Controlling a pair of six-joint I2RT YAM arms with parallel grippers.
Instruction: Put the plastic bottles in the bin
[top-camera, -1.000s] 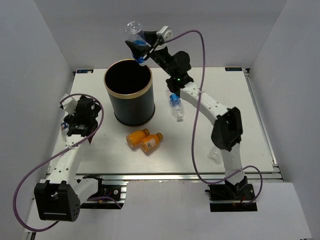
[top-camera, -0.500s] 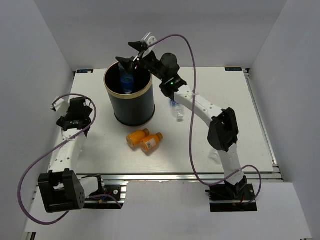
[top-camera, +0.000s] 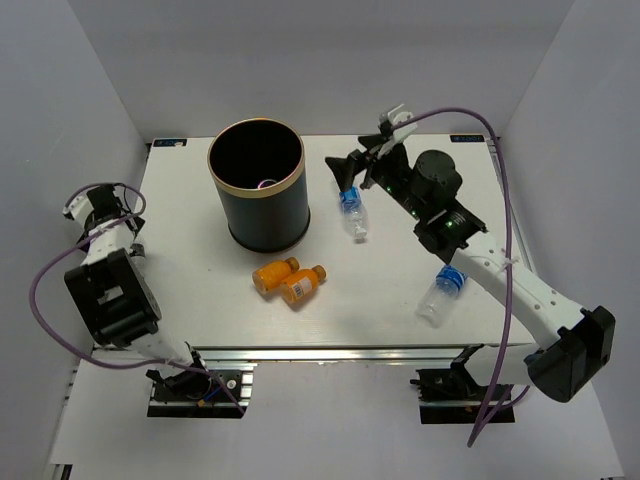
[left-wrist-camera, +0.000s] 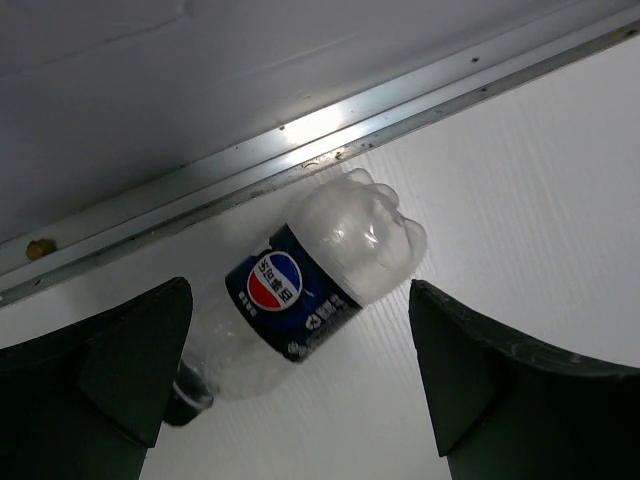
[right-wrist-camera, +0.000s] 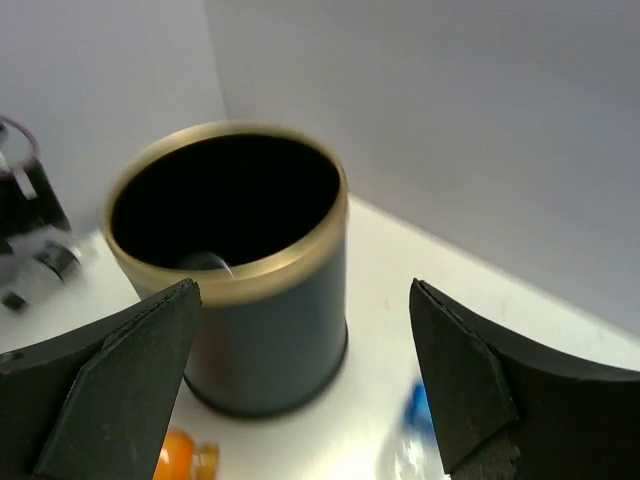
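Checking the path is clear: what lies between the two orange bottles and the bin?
Nothing. The top external view shows only a bare strip of white table between the orange bottles and the bin.

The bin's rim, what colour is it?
Gold-tan. The bin rim shows best in the right wrist view.

Overhead view is bright and even, soft light from above, only faint shadows on the desk (top-camera: 200, 300). Right wrist view is smeared with motion blur, the bin (right-wrist-camera: 270, 335) rim especially. Left wrist is sharp on the clear bottle (left-wrist-camera: 320, 290), with glare off the metal rail (left-wrist-camera: 320, 125).
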